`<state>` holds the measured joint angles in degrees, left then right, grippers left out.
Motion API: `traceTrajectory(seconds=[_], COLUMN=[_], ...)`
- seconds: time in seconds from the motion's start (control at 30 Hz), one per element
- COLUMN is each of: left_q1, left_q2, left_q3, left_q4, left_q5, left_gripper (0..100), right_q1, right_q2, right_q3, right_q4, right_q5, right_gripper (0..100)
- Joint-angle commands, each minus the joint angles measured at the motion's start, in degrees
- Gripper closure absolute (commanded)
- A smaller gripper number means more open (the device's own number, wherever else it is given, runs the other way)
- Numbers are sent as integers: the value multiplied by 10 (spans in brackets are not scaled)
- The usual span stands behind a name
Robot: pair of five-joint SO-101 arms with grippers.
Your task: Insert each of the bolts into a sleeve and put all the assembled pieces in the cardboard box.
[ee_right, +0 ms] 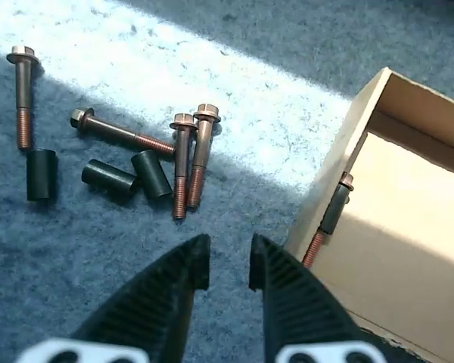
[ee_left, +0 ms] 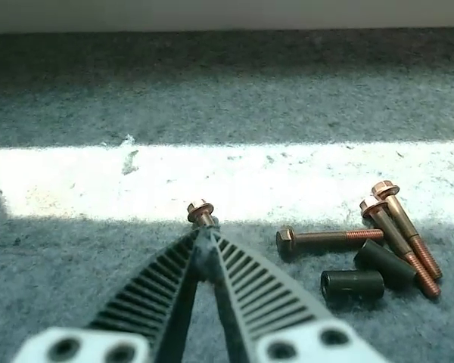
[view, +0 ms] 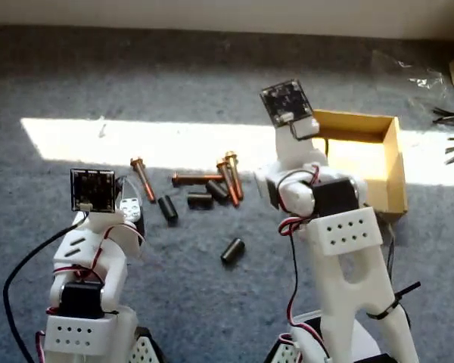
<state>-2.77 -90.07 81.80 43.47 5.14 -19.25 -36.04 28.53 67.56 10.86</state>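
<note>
Several copper bolts lie on the grey carpet: a lone one (view: 142, 178), one lying crosswise (view: 197, 179) and a pair side by side (view: 231, 178). Black sleeves (view: 200, 200) lie beside them, and one sleeve (view: 232, 250) sits apart, nearer the arms. My left gripper (ee_left: 205, 236) is shut with nothing in it, just short of the lone bolt's head (ee_left: 200, 210). My right gripper (ee_right: 228, 263) hangs slightly open over the carpet, next to the cardboard box (ee_right: 424, 106). One bolt in a sleeve (ee_right: 333, 210) leans against the box's inner wall.
The cardboard box (view: 390, 162) stands to the right of the right arm (view: 318, 197). Black strips and a clear plastic bag (view: 446, 113) lie at the far right. A bright sunlit band crosses the carpet behind the bolts.
</note>
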Motion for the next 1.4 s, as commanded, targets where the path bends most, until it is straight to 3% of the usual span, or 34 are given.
traceTrajectory(seconds=[0.0, 0.2, 0.57, 0.83, 1.07, 1.37], left_q1=[-5, -47, -87, -132, -172, -201], left_q2=[-3, -3, -3, -3, -3, -3], left_q3=[-3, -3, -2, -7, -2, -1], left_q4=[-11, -13, -13, -18, -35, -35], left_q5=[-1, 0, 1, 1, 1, 1], left_gripper=[993, 993, 993, 993, 993, 993], right_q1=[-13, -75, -86, -109, -165, -180], right_q2=[-19, -22, -22, -17, -16, 100], right_q3=[25, 83, 109, 175, 197, 156], right_q4=[-18, -51, -69, -160, -224, -261], right_q5=[62, 146, 46, 47, 227, 269], right_gripper=[917, 917, 917, 917, 918, 917])
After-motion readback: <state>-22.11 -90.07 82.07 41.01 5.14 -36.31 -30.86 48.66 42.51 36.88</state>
